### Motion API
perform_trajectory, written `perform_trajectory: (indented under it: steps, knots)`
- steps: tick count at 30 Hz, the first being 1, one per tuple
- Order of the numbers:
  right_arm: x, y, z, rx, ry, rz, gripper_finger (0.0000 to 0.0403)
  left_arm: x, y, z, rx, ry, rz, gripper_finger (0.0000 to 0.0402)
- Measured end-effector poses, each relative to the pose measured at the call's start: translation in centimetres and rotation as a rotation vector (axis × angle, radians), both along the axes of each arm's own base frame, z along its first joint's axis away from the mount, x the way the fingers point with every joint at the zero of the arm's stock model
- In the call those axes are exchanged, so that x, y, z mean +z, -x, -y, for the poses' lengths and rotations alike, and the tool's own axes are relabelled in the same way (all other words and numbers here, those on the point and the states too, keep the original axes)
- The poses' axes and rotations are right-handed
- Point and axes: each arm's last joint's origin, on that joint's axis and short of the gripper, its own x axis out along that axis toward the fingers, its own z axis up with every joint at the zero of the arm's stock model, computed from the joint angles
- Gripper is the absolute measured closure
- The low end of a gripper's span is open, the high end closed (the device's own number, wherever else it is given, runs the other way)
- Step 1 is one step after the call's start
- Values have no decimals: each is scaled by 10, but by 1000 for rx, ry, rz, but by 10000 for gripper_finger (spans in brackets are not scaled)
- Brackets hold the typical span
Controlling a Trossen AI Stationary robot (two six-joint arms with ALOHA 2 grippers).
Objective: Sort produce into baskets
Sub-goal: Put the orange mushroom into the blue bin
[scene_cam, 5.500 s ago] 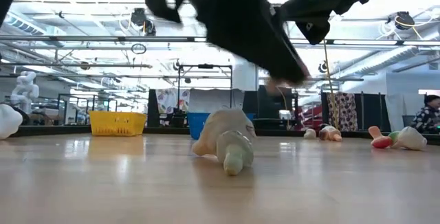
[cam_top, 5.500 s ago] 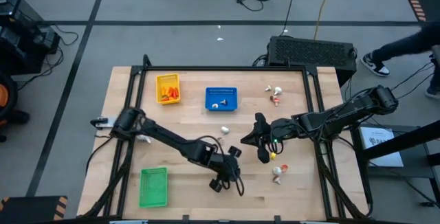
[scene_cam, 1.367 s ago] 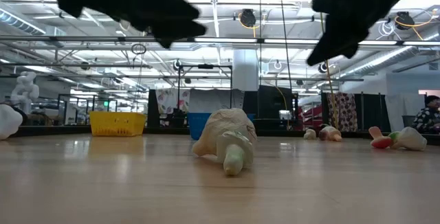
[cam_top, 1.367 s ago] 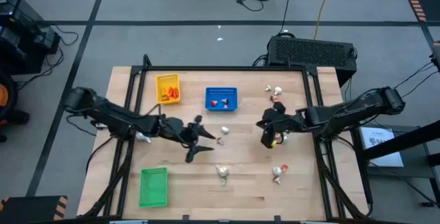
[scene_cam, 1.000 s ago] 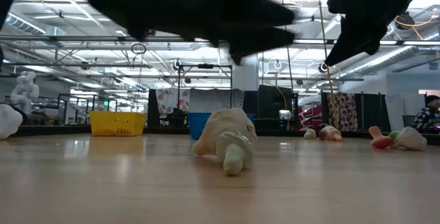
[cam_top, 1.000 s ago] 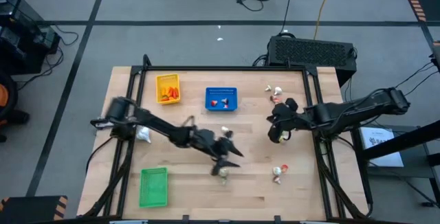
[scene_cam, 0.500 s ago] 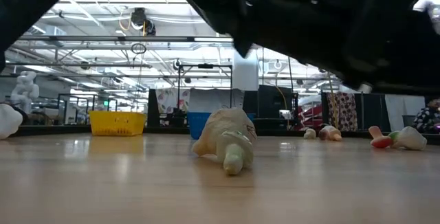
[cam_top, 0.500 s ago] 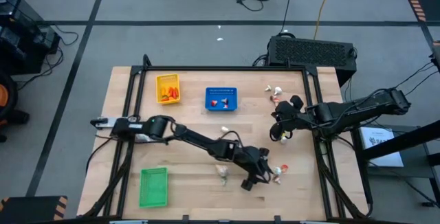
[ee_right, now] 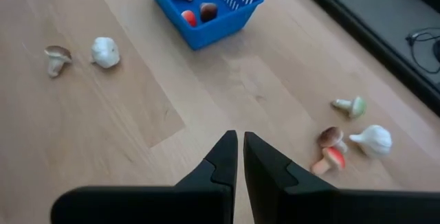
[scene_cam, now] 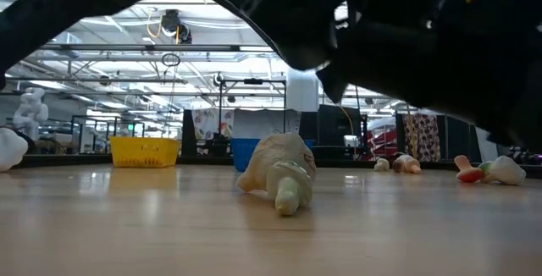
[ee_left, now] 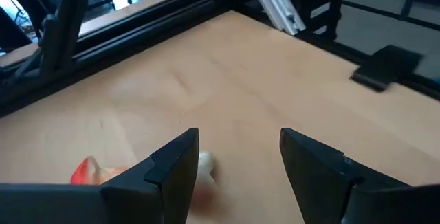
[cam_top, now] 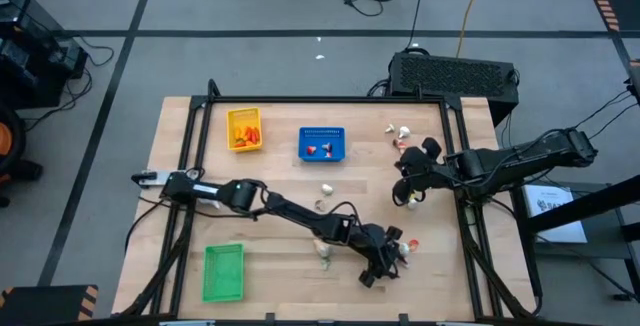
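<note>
My left gripper (cam_top: 385,264) reaches far across the table (cam_top: 270,136) toward its near right part, fingers (ee_left: 177,165) spread apart with nothing between them. Just off its left finger lies a small red-and-white piece (ee_left: 103,172), touching nothing of mine; from above it shows right beside the fingertips (cam_top: 403,249). Behind my left arm, a whitish garlic-like bulb (scene_cam: 278,173) lies on the table.

My right gripper (ee_right: 237,159) hangs over the table's right side, fingers pressed together and empty. Ahead of it sits the blue basket (ee_right: 206,4) with red-and-white pieces inside; a garlic bulb (ee_right: 105,51) and a brown-capped mushroom (ee_right: 55,58) lie off to one side, a small cluster of produce (ee_right: 350,138) to the other.

The yellow basket (cam_top: 244,128) holds orange pieces at the far left; the green basket (cam_top: 223,271) stands near the front left corner.
</note>
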Motion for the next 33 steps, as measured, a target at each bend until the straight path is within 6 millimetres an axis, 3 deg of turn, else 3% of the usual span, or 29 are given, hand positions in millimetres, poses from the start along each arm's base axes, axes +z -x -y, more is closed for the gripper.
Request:
perform_trajectory:
  steps: [9, 33]
  knots:
    - [1, -1, 1, -9, 24, 8, 385, 5, -9, 1, 19, -14, 42, 189]
    - [3, -4, 0, 14, 39, 37, 385, -21, -8, -3, 87, -49, -61, 189]
